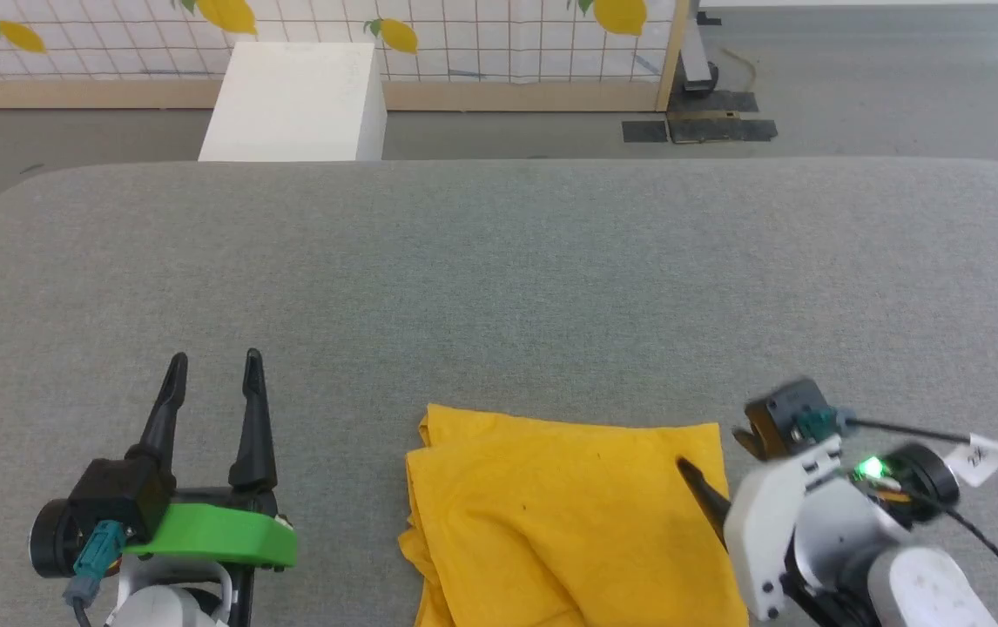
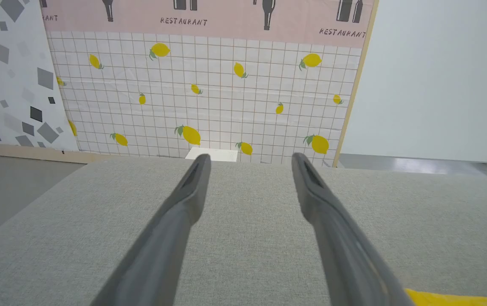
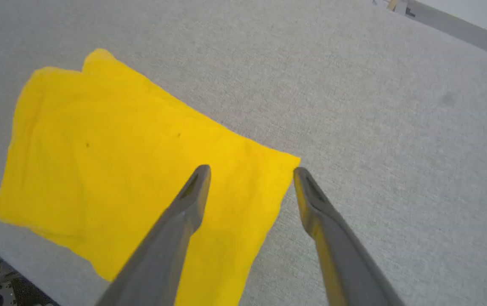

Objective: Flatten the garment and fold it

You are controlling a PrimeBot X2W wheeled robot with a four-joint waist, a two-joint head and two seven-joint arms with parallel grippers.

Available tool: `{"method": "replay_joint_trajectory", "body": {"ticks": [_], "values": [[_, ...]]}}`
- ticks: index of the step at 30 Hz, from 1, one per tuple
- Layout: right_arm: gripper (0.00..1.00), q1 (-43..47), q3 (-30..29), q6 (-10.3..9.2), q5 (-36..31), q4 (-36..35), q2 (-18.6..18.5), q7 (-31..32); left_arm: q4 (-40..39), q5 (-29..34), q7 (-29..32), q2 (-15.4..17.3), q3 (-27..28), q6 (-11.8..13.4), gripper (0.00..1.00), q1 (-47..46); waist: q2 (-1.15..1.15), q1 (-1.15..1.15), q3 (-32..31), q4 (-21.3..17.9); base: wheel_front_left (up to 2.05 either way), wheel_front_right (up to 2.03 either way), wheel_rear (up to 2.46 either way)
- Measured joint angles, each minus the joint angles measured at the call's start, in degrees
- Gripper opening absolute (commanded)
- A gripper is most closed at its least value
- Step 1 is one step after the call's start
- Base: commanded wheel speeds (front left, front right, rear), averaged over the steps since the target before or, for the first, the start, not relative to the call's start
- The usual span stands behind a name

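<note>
Progress entry.

Grey cloth-covered desk (image 1: 499, 261): we see it bare apart from one item.

The garment (image 1: 551, 514) lies at the near middle of the desk, between the two arms and closer to the right one. It is a compact, roughly rectangular yellow packet in several layers, with no print showing. Its near edge runs out of the head view. At the far left corner the layers sit slightly offset.

Left pincer (image 1: 216, 359): fingers apart, nothing between them, over bare desk well left of the packet.

Right pincer (image 3: 250, 170): fingers apart, holding nothing, straddling the packet's right edge by its far corner. We cannot tell its height above the cloth.

We judge the flattening and folding done or nearly so. At most, squaring up the offset layers remains.
</note>
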Motion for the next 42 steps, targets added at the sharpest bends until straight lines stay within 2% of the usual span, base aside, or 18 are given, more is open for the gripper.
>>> {"method": "replay_joint_trajectory", "body": {"ticks": [8,16,21,22,23,24,27,29,33,38,42], "values": [[1.00,5.6,-3.5,0.01,-4.7,1.6,2.8,4.5,0.0,-0.3,0.0,-0.1,-0.2,0.0,1.00,0.0,0.00,0.00,1.7,0.4,0.00,0.00,0.00],[1.00,4.8,-4.4,0.01,-6.8,9.9,5.2,4.0,0.0,-0.8,0.0,-0.3,-0.4,0.0,1.00,-0.4,0.00,0.00,3.3,1.8,0.00,0.00,0.00],[1.00,2.6,-4.4,0.01,-7.2,13.1,5.5,3.8,0.2,-0.8,0.0,-0.4,-0.4,0.0,1.00,-0.5,0.00,0.00,3.6,2.7,0.00,0.00,0.00],[0.91,2.4,-4.4,0.02,-7.1,13.5,5.5,3.8,0.2,-0.8,0.0,-0.4,-0.4,0.0,1.00,-0.5,0.00,0.00,3.6,2.7,0.00,0.00,0.00],[0.38,2.1,-4.2,0.02,-6.9,13.8,5.4,3.8,0.2,-0.8,0.0,-0.4,-0.3,0.0,1.00,-0.5,0.00,0.00,3.5,2.8,0.00,0.00,0.00],[0.00,1.9,-4.0,0.02,-6.6,14.0,5.2,3.7,0.2,-0.8,0.0,-0.4,-0.3,0.0,1.00,-0.5,0.00,0.00,3.4,2.8,0.00,0.00,0.00],[0.00,0.9,-2.2,0.02,-5.1,14.2,3.9,3.1,0.2,-0.8,0.0,-0.4,-0.2,0.0,1.00,-0.5,0.00,0.00,3.2,2.9,0.00,0.00,0.00],[0.00,0.5,-0.2,0.03,-4.1,13.6,2.3,2.9,0.2,-0.8,0.0,-0.5,-0.3,0.0,1.00,-0.5,0.00,0.00,3.1,2.9,0.00,0.00,0.00],[0.00,-1.4,5.9,0.04,-1.5,8.9,-5.4,3.1,0.0,-0.8,0.0,-0.5,-0.2,0.0,1.00,-0.5,0.00,0.00,3.0,2.2,0.00,0.00,0.00],[0.00,-6.7,11.8,0.03,4.9,1.3,-18.9,5.5,-1.5,-0.8,0.0,-0.6,-0.1,0.0,1.00,-1.1,0.00,0.00,3.7,-0.4,0.00,0.00,0.00],[0.00,-10.7,11.8,0.03,8.9,0.0,-26.2,5.7,-2.5,-0.7,0.0,-0.5,0.1,0.0,1.00,-2.6,0.00,0.00,4.8,-3.5,0.00,0.00,0.00]]}}
